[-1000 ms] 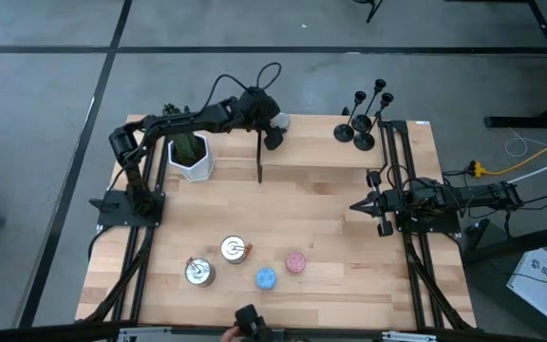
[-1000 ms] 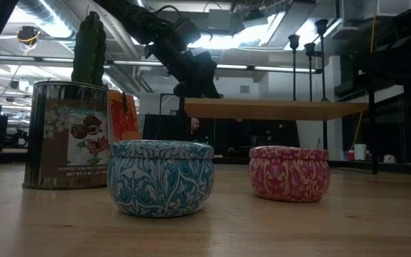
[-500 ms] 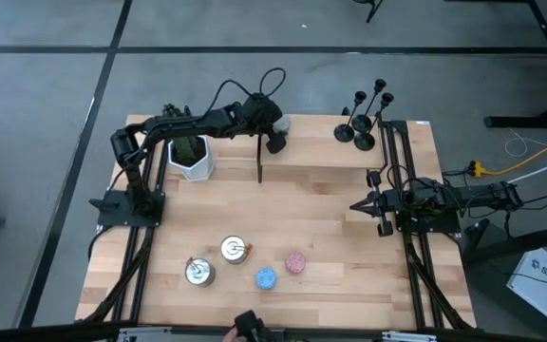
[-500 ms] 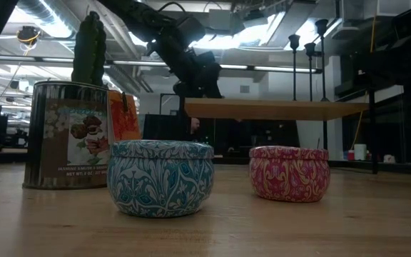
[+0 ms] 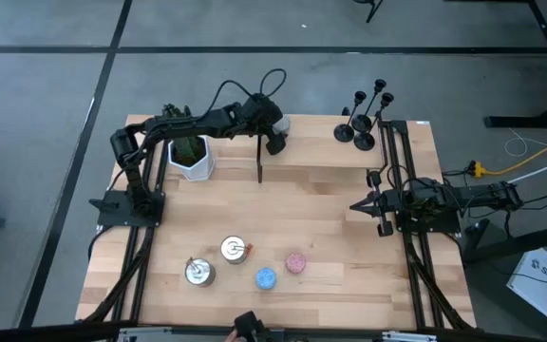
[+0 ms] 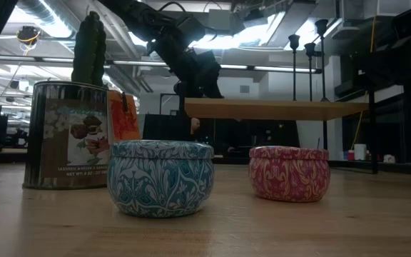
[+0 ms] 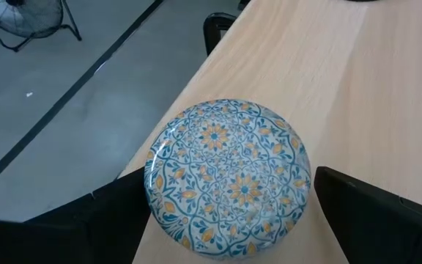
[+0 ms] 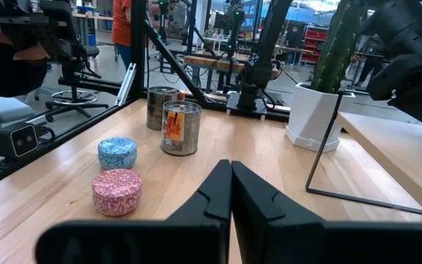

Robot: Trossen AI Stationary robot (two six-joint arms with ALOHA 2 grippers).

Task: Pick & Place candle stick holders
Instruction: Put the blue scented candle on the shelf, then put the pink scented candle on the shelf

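Note:
Three black candle stick holders (image 5: 361, 128) stand on their round bases at the far right end of a raised wooden shelf (image 5: 321, 152). They also show in the low view (image 6: 309, 68). My left gripper (image 5: 275, 136) is open at the shelf's far edge. Its fingers stand on either side of a round tin with a blue and orange flowered lid (image 7: 229, 187). My right gripper (image 5: 357, 205) is shut and empty above the table's right side, as the right wrist view (image 8: 231, 180) shows. My left gripper comes at the flowered tin from above, with one finger (image 7: 108, 216) on each side of its round wall. I cannot tell whether the fingers touch it. The tin sits flat on the shelf at its far edge.
A white planter with a cactus (image 5: 190, 152) stands at the far left. Two silver tins (image 5: 216, 261), a blue tin (image 5: 266, 277) and a pink tin (image 5: 295, 262) sit near the front edge. The shelf's thin black leg (image 5: 259, 161) stands mid-table. People show in the room behind (image 8: 20, 44).
My left gripper has opened wider but hardly moved. Its fingers stay open.

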